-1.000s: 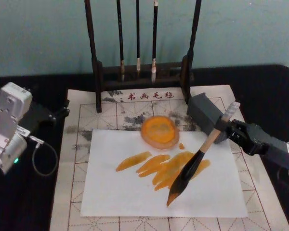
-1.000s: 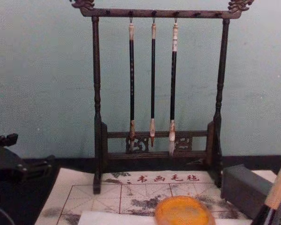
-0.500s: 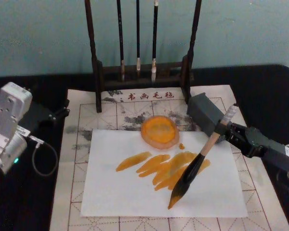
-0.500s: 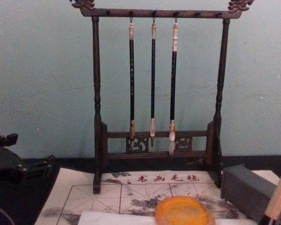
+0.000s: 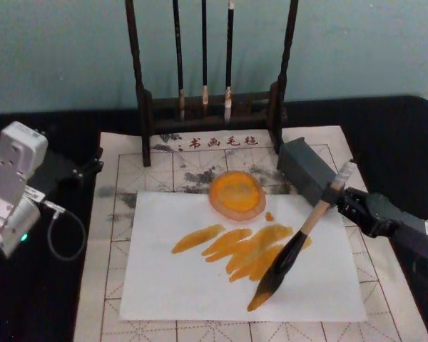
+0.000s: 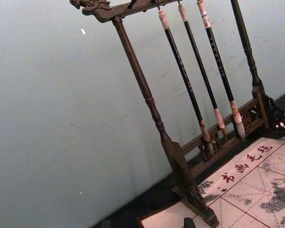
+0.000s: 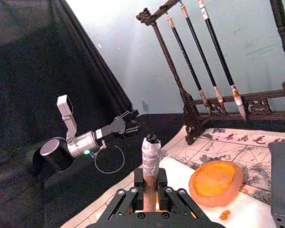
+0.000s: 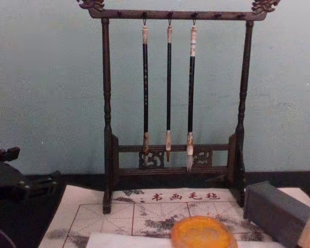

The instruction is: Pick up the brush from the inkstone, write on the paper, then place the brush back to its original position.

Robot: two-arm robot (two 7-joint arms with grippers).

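Left gripper (image 5: 82, 169) parked at the left, off the mat, over the black tabletop (image 5: 43, 299); open and empty. Just right of it is the beige grid mat (image 5: 114, 214), ink-stained, with a row of red characters along its far edge. Wooden brush rack (image 5: 140, 92) stands on the mat's far edge, with three thin black brushes (image 5: 204, 50) hanging upright side by side. White paper (image 5: 164, 285) lies flat on the mat, on the near side. Orange strokes (image 5: 235, 246) slant across the paper's middle, several side by side. Round orange dish (image 5: 236, 194) sits at the paper's far edge, overlapping paper and mat. A small orange spot (image 5: 269, 216) lies on the paper just right of the dish. Brush (image 5: 294, 246) is tilted, pale handle up and to the right, black shaft and tuft slanting down to the left. The tuft tip is down on the paper's near right part, by the near end of the strokes and well apart from the dish. Grey block (image 5: 307, 171) sits on the mat right of the dish, just behind the handle's top. Right gripper (image 5: 337, 196) comes in from the right, clamped on the brush's pale handle just below its wrapped top end. In the right wrist view the handle stands up between the closed jaws.
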